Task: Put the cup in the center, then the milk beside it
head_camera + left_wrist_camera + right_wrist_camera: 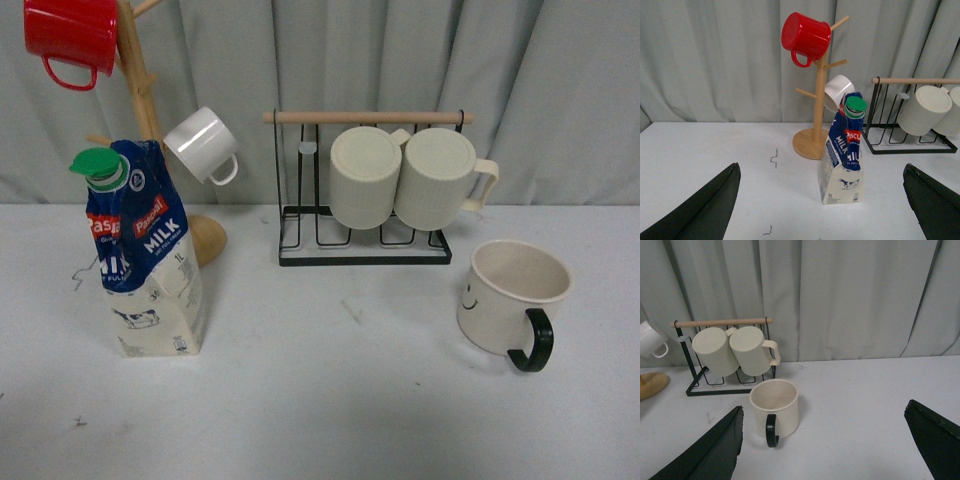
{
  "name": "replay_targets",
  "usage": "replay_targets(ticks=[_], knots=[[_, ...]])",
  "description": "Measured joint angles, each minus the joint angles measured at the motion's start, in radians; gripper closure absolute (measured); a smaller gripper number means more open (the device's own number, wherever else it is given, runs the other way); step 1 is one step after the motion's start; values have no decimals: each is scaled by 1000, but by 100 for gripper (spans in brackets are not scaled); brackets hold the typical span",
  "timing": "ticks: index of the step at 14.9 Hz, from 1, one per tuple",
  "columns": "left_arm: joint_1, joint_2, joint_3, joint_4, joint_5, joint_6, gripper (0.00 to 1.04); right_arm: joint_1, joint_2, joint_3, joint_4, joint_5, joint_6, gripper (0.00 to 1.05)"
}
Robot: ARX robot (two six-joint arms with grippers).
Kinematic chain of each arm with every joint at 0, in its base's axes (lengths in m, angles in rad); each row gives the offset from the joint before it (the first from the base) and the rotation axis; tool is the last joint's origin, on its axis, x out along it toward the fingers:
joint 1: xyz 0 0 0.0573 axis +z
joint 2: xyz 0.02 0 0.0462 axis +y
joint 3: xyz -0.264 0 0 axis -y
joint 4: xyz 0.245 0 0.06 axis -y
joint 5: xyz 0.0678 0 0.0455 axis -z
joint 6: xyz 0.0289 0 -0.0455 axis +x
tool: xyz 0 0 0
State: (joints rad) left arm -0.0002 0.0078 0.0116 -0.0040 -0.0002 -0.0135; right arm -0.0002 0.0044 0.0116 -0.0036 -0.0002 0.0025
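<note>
Grey curtains hang behind a pale table [330, 400]. From the front, the milk [150, 250] stands upright at the left of the table, just in front of a wooden mug tree [150, 110] that carries a red mug [70, 35] and a white mug [203, 145]. The cup [512, 295] sits at the right, its black handle towards the camera. Behind it, a wire rack [365, 255] holds two ribbed mugs [400, 178].

On the left wrist camera, the left gripper [821, 169] has its jaws spread wide. The milk [842, 160] stands ahead of them, within the gap's line but clear of both fingers [705, 210]. The mug tree [817, 100] is beyond it.

On the right wrist camera, the right gripper [823, 407] is likewise spread wide. The cup [775, 407] stands ahead of the jaws, nearer one finger [710, 450] than the other and not touching it. The rack [695, 385] with the ribbed mugs is farther off.
</note>
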Motion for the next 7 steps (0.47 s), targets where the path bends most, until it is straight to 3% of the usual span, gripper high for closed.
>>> replay_targets(ticks=[7], knots=[[0, 0, 0, 0, 0, 0, 7, 0, 0, 0, 0, 0, 0, 6]])
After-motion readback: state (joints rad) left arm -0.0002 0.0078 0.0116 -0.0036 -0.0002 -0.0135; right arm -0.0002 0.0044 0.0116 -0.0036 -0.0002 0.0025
